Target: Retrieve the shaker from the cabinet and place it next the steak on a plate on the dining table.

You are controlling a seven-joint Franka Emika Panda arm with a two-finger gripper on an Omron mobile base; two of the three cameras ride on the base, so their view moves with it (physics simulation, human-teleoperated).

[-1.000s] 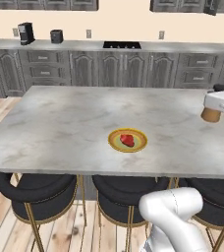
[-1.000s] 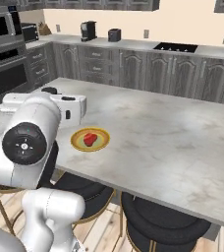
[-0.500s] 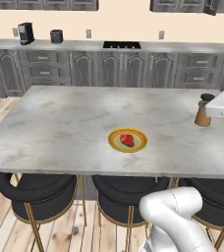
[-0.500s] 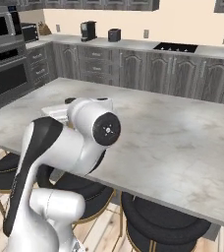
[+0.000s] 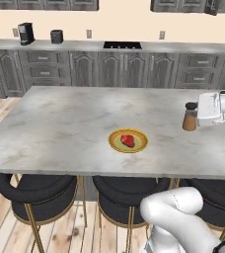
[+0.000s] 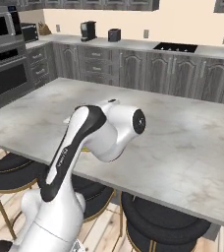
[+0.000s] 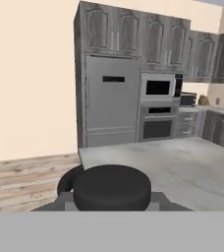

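The orange-brown shaker with its dark cap stands upright over the right part of the dining table. My gripper reaches in from the right and is shut on it. Whether the shaker's base touches the stone I cannot tell. In the hand view the dark cap looms large right in front of the camera. The yellow-gold plate lies near the table's front edge with the red steak on it, well to the left of the shaker. In the right base view my arm hides the plate.
Several black round stools are tucked under the table's near edge. Dark grey base cabinets and a counter with a coffee machine run along the far wall. A fridge and wall oven stand beyond the table's end.
My gripper has carried the shaker leftward over the table toward the plate. In the right base view the arm's elbow has swung to the right across the table.
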